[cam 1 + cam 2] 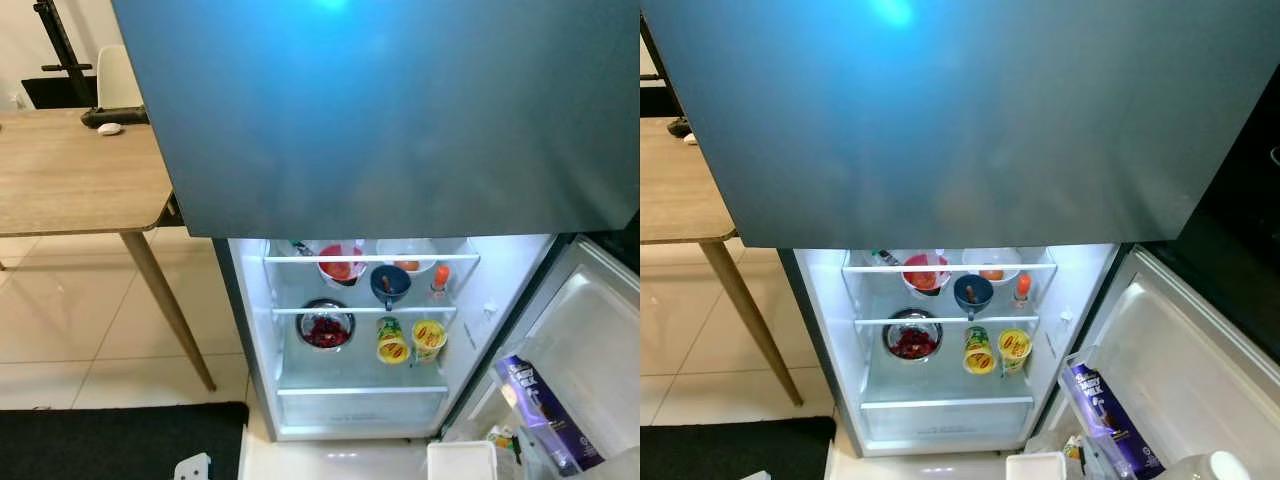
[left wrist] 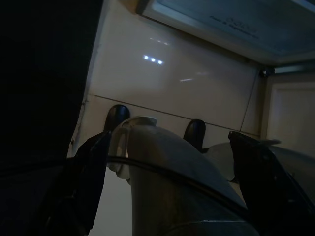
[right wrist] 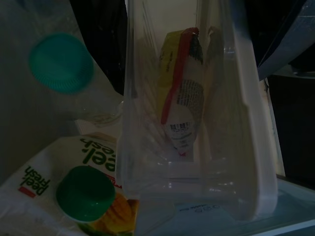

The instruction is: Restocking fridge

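— Black fingers (image 2: 83, 187) of the left gripper (image 2: 167, 196) stand wide apart low in the left wrist view, a white container with a handle between them, over glossy cream floor tile. Is the right gripper holding anything?

— I cannot tell, though its fingers are visible. Its view looks into a clear plastic door bin (image 3: 197, 123) with a yellow-and-red packet (image 3: 182, 98) upright inside, beside a juice carton with a green cap (image 3: 84, 192).

— So where does the stock go?

— Fridge (image 1: 360, 340), centre bottom of the head view, door (image 1: 590, 340) open at right. Glass shelves carry a red bowl (image 1: 340, 264), a blue cup (image 1: 389, 284), a steel bowl of red fruit (image 1: 325, 326) and two yellow tubs (image 1: 410, 340).

— Advice?

— Probably seat items upright in free bin space; thin plastic flexes, cartons are smooth.
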Available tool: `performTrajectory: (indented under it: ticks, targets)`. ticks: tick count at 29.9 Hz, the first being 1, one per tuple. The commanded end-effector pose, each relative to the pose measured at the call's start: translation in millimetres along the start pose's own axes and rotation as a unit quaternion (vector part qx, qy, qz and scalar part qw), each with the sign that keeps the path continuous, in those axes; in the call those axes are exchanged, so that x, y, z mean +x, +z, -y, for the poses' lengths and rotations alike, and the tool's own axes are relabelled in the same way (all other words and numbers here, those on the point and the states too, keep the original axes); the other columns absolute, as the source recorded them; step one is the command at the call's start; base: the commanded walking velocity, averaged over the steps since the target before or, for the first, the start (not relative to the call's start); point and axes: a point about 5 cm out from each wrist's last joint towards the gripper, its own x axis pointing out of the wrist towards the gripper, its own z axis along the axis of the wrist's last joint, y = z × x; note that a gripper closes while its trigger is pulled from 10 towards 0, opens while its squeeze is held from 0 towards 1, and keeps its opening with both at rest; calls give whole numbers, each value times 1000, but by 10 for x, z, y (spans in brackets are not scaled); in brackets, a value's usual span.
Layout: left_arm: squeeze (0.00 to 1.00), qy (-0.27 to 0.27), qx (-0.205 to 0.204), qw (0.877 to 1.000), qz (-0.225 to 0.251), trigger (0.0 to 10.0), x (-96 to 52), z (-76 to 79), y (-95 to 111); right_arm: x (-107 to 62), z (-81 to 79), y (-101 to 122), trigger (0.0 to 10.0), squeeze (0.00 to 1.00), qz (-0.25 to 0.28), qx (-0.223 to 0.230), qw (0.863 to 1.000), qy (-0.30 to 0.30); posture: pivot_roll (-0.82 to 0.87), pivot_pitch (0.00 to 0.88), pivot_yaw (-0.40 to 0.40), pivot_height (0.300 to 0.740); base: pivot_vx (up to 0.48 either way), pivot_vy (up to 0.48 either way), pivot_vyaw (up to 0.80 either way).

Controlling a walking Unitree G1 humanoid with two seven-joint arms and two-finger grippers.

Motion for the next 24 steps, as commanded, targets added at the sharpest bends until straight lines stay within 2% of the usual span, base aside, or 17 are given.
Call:
performTrajectory:
  ticks: [1,4,12,18,24]
  targets:
    - [0,6,-5,1000,2,10000,-9,-30,5,9,-1,86,10000,0,18,-2,1000,2,-69,0,-47,740,0,0,0]
    - [0,1,7,1000,-1,10000,-9,-30,12,13,-19,78,10000,0,16,-5,1000,7,-69,0,-47,740,0,0,0]
    - [0,-2,8,1000,0,10000,-5,-19,16,12,-37,39,10000,0,7,-10,1000,16,-65,0,-48,740,285,0,0]
    - [0,-1,12,1000,-1,10000,-5,-23,18,31,-189,-11,10000,0,-2,-9,996,84,-67,0,-47,740,320,0,0]
    - [0,-2,11,1000,0,10000,-5,-20,20,64,-305,50,10000,0,7,-6,993,116,-66,0,-48,740,328,0,0]
